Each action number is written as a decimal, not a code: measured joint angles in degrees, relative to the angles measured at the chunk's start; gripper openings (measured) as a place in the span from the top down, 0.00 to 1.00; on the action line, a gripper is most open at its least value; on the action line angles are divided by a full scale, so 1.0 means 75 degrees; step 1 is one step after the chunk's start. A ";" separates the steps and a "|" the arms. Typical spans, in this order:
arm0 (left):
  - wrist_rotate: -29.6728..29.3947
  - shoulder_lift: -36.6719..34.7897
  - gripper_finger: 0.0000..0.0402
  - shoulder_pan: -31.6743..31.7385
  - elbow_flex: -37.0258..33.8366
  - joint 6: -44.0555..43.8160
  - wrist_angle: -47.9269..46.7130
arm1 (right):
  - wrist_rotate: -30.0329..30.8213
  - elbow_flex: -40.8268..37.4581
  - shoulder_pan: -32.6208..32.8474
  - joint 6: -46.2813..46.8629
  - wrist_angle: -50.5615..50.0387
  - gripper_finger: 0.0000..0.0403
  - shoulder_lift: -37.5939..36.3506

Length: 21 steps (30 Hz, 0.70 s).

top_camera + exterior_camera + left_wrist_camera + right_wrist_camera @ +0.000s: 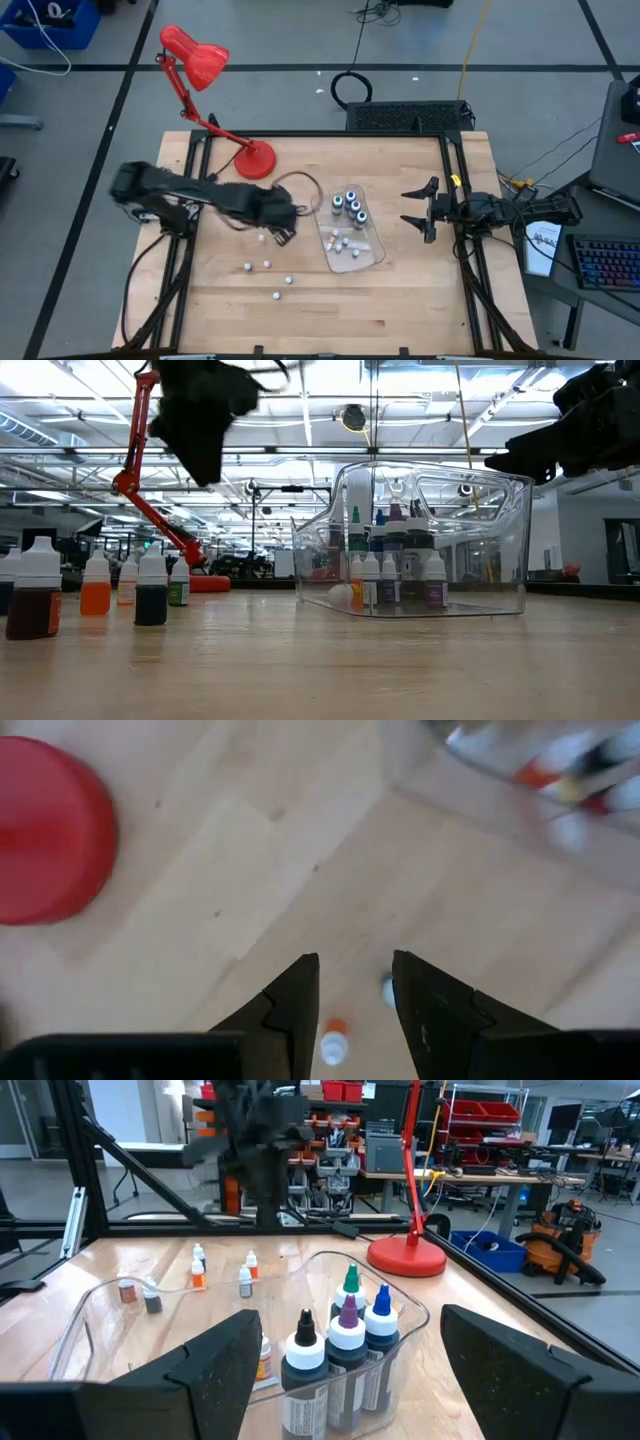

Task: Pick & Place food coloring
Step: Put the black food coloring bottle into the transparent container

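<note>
Your left pincer (283,236) hung released above the worktop (400,300), gripping nothing. Food coloring (348,208) stood in the clear tray (372,258), with more bottles loose just left. Your right pincer (418,208) waited spread wide beside the tray.

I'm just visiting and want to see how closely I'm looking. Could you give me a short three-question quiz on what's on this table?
1. True or false: the clear tray already holds some food coloring bottles.
2. Which gripper hangs over the loose little bottles on the wood?
A. left gripper
B. right gripper
C. neither
3. Fill in: the lamp standing on the table is ___.

Key
1. True: tall and tiny bottles stand inside it.
2. A. The right gripper waits, open, beside the tray's other side.
3. Red.
</note>
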 joint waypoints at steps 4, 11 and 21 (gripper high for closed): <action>0.1025 -0.1474 0.67 0.0137 -0.1639 -0.0248 0.2139 | 0.0000 0.0000 0.0000 0.0000 0.0011 0.27 0.0000; 0.2028 -0.1474 0.61 0.0169 -0.2119 -0.0072 0.2588 | 0.0000 0.0000 -0.0003 0.0002 -0.0004 0.27 0.0000; 0.2018 -0.1159 0.50 0.0449 -0.2093 0.0197 0.2567 | 0.0000 0.0000 -0.0003 0.0000 0.0022 0.27 0.0017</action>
